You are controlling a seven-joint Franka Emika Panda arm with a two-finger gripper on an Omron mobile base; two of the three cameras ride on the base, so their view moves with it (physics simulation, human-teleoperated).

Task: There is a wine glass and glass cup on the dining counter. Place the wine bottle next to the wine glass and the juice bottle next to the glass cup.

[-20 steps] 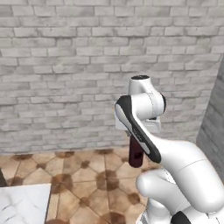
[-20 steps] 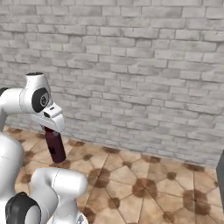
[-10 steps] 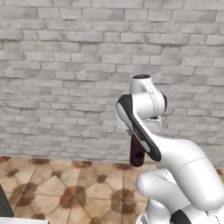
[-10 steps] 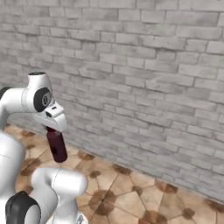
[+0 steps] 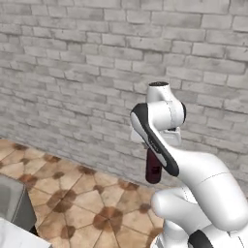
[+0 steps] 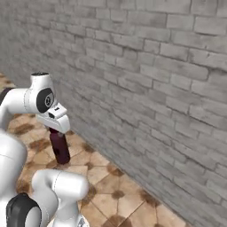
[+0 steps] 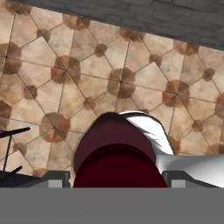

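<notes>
Grey brick wall fills the background, with the brown patterned tile floor running up to its foot. The arm stands in front of the wall. The gripper is clamped on the juice bottle, which hangs in the air in front of the wall's lower courses, above the floor. Bottle long axis is vertical: top up inside the gripper, base pointing down at the tiles. Hand view looks down its maroon body
</notes>
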